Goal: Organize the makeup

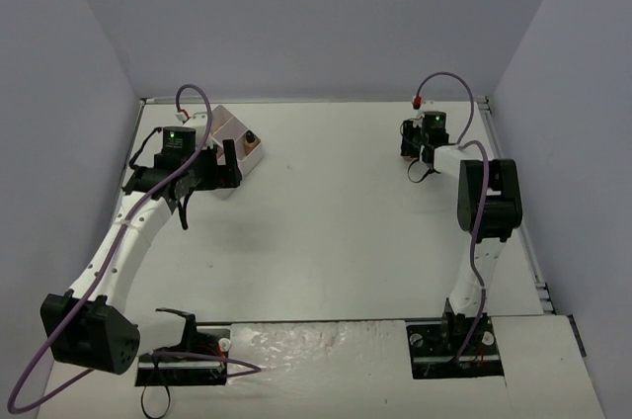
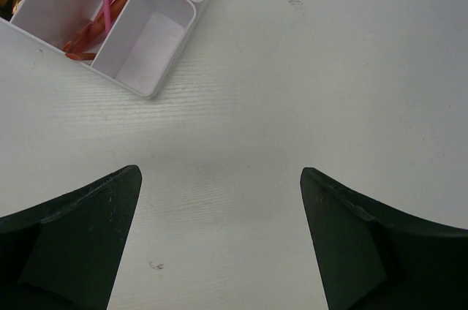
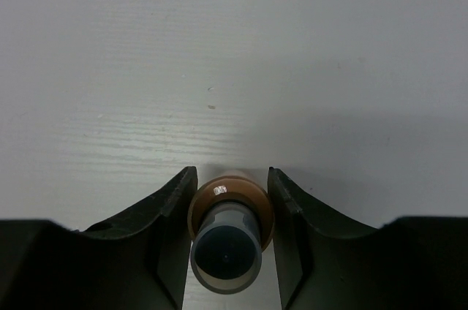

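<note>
The right end effector (image 3: pixel 231 180) has its jaws set on either side of a tan bottle (image 3: pixel 228 211), and they appear to press its round shoulder on both sides, so I judge it is grasping the bottle, though the contact line is in shadow. The bottle stands upright on the desk (image 3: pixel 234 47) directly between the fingers, its dark cap (image 3: pixel 225 255) facing the wrist camera. It looks smooth, rigid and round, so it could roll or twist out of a shallow pinch. The step is best done by keeping the fingers level and centred on the widest part, squeezing firmly, and then lifting straight up before any sideways travel. The white box (image 2: pixel 175 50) lies well apart from this end effector, across the desk on the other arm's side, so the carry would be long and should be slow. The left end effector (image 2: pixel 219 178) is released, with its jaws spread wide and nothing between them. It hangs over bare desk with the box ahead of it and to its left. Pink and red sticks (image 2: pixel 95 28) lie in one compartment, and the compartment nearest the left end effector is empty.
</note>
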